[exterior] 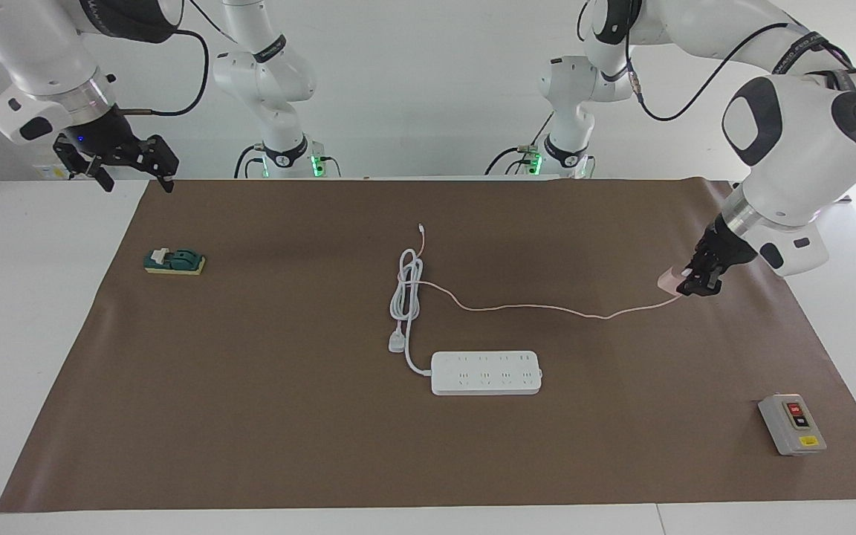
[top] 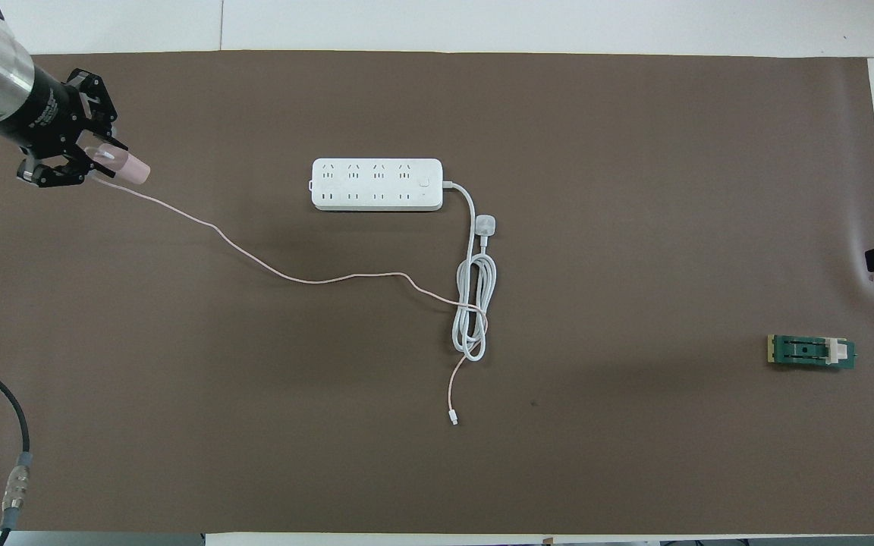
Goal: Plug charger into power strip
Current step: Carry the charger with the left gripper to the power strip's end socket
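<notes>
The pale pink charger (exterior: 669,281) (top: 127,167) is held in my left gripper (exterior: 699,286) (top: 84,163), high over the brown mat toward the left arm's end of the table. Its thin pink cable (exterior: 547,307) (top: 308,281) trails across the mat, over the coiled white cord. The cable's small connector (exterior: 420,225) (top: 453,418) lies nearer to the robots than the coil. The white power strip (exterior: 486,372) (top: 376,184) lies flat mid-table, sockets up. My right gripper (exterior: 134,174) waits, open and empty, raised over the mat's corner at the right arm's end.
The strip's thick white cord (exterior: 407,286) (top: 473,311) lies coiled beside it, ending in a round white plug (exterior: 397,343) (top: 485,225). A grey box with red and black buttons (exterior: 792,423) sits toward the left arm's end. A green switch block (exterior: 174,261) (top: 811,352) sits toward the right arm's end.
</notes>
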Robot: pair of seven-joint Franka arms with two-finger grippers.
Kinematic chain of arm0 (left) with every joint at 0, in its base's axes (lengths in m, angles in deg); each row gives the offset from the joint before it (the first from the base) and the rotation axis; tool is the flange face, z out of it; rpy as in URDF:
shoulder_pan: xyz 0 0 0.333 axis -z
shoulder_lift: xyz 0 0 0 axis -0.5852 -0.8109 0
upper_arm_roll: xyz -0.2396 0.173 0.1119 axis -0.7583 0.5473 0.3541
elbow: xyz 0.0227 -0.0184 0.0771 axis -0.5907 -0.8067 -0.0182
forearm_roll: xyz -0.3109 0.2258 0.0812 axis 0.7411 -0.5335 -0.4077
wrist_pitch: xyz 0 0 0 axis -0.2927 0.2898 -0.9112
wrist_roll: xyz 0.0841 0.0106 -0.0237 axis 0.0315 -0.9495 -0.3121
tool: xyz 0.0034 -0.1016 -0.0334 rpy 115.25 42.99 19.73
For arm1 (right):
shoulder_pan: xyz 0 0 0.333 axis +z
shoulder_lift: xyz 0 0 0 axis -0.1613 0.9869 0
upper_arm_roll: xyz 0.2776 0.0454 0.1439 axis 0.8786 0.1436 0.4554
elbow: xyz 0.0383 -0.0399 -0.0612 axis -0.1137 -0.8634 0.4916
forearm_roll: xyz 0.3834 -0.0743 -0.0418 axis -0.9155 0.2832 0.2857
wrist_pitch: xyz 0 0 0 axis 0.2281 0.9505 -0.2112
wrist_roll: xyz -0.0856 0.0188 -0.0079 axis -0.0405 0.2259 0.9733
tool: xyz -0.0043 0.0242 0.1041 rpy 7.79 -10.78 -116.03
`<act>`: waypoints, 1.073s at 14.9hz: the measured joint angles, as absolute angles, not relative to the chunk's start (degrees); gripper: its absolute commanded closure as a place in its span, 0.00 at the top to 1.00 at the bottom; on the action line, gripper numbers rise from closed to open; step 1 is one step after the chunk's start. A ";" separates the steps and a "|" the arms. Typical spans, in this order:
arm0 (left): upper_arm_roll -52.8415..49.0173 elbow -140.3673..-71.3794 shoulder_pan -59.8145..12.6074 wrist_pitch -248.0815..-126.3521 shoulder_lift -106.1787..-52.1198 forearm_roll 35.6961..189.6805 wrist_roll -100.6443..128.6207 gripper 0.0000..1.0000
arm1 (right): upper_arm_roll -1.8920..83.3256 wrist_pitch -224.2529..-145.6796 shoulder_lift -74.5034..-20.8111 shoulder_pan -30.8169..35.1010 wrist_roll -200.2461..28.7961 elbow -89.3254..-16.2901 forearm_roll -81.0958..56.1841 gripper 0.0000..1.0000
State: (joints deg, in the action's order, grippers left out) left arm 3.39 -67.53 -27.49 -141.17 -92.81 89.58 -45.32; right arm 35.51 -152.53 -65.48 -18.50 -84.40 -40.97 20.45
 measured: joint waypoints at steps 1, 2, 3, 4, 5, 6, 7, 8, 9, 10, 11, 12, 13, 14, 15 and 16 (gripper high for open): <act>3.37 -67.54 -26.81 -142.16 -93.59 89.58 -49.12 0.00 | 35.51 -152.53 -65.48 -18.50 -84.32 -40.97 20.32 1.00; 3.38 -67.54 -26.15 -142.69 -94.21 89.58 -51.88 0.00 | 35.51 -152.53 -65.48 -18.50 -84.27 -40.97 20.26 1.00; 3.39 -67.54 -25.54 -143.25 -94.71 89.58 -54.90 0.00 | 35.51 -152.53 -65.48 -18.50 -84.20 -40.97 20.22 1.00; 3.37 -67.53 -24.90 -144.07 -95.19 89.58 -57.92 0.00 | 35.51 -152.53 -65.48 -18.50 -84.17 -40.97 20.19 1.00; 3.39 -67.54 -24.14 -144.74 -95.67 89.58 -60.18 0.00 | 35.51 -152.53 -65.48 -18.50 -84.13 -40.97 20.14 1.00; 3.42 -67.54 -23.17 -145.11 -96.20 89.58 -62.37 0.00 | 35.51 -152.53 -65.48 -18.51 -83.98 -40.96 20.09 1.00; 3.44 -67.55 -22.12 -145.53 -96.83 89.58 -65.03 0.00 | 35.51 -152.53 -65.48 -18.51 -83.66 -40.96 20.04 1.00; 3.46 -67.55 -21.07 -146.06 -97.55 89.54 -67.48 0.00 | 35.53 -152.53 -65.48 -18.51 -83.41 -40.96 19.99 1.00; 3.48 -67.55 -19.91 -146.39 -98.29 89.28 -69.39 0.00 | 35.56 -152.53 -65.48 -18.51 -83.21 -40.95 19.98 1.00; 3.51 -67.55 -18.69 -146.64 -99.04 88.88 -71.20 0.00 | 35.59 -152.53 -65.48 -18.51 -82.96 -40.95 19.98 1.00; 3.53 -67.55 -17.56 -146.94 -99.75 88.66 -73.01 0.00 | 35.62 -152.54 -65.48 -18.51 -82.76 -40.95 19.96 1.00; 3.56 -67.55 -16.58 -147.25 -100.42 88.59 -74.44 0.00 | 35.65 -152.55 -65.48 -18.51 -82.69 -40.95 19.95 1.00; 3.58 -67.54 -15.71 -147.62 -100.91 88.58 -75.64 0.00 | 35.68 -152.58 -65.48 -18.51 -82.66 -40.95 19.91 1.00; 3.58 -67.54 -14.94 -148.17 -101.34 88.57 -76.89 0.00 | 35.69 -152.62 -65.48 -18.51 -82.64 -40.95 19.68 1.00; 3.60 -67.55 -14.14 -148.72 -101.74 88.57 -78.27 0.00 | 35.69 -152.66 -65.48 -18.51 -82.61 -40.95 19.03 1.00; 3.60 -67.54 -13.38 -149.46 -102.12 88.56 -79.80 0.00 | 35.68 -152.67 -65.48 -18.53 -82.56 -40.95 18.45 1.00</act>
State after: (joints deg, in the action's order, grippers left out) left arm 3.60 -67.54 -13.38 -149.46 -102.12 88.56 -79.80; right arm 35.68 -152.67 -65.48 -18.53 -82.56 -40.95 18.45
